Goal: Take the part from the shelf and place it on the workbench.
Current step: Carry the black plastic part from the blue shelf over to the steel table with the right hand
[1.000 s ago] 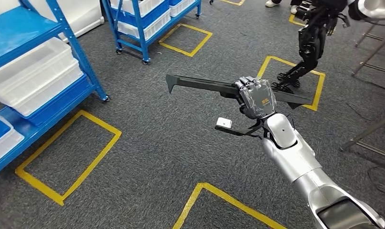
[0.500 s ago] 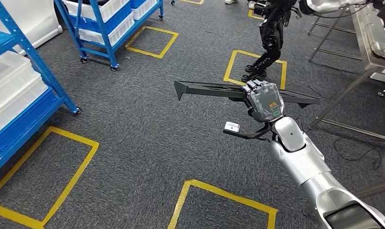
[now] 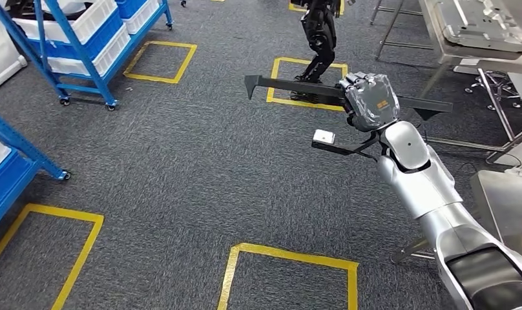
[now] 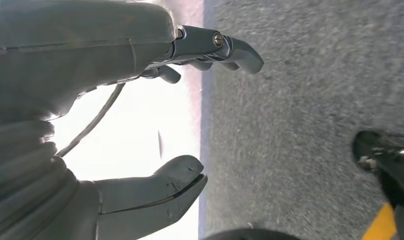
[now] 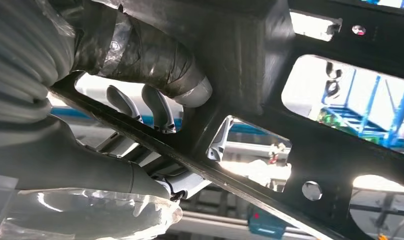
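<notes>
While outstretched, right hand around part

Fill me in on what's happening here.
The humanoid robot's right hand grips a long black flat plastic part with cutouts, held level above the grey carpet. The blue shelving racks stand off to the left; a metal workbench stands ahead on the right. The left hand holds nothing, fingers apart.
</notes>
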